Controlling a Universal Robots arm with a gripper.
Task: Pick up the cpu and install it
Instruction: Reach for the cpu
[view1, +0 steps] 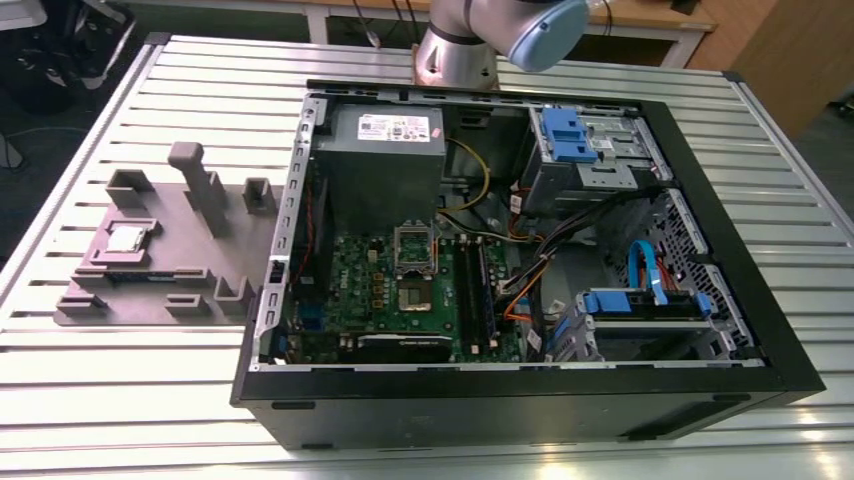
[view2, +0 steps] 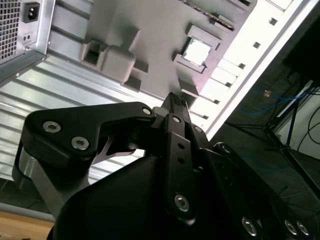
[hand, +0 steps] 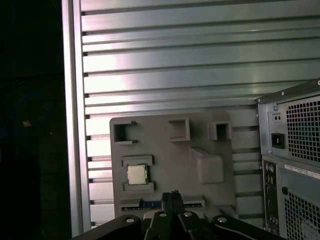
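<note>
- On the exterior view's left, a grey plastic fixture plate (view1: 150, 290) with upright blocks sat on the ribbed aluminium table (view1: 134, 420). The cpu (view1: 127, 238), a small flat square chip with a shiny silver top, lay flat in a shallow pocket of that plate, on the side away from the case.
- The tool (hand: 172, 195), a pair of slim black fingers, hung above the fixture plate with its fingers closed together on nothing. In both wrist views the cpu showed beyond the tips, near them but apart and untouched.
- The relation that counted was that the cpu lay below the tips and off the tool's line, toward the table's outer edge and away from the case. By my reading, a sideways offset and a drop separated the two.
- Being square, the cpu had no long axis. Its sides ran parallel to the pocket's walls.
- Further to the exterior view's right, the open black computer case (view1: 534, 400) lay on its side. It held a green motherboard (view1: 360, 280) with a square metal socket frame (view1: 416, 262), well apart from the cpu. The cpu had not yet been picked up.
</note>
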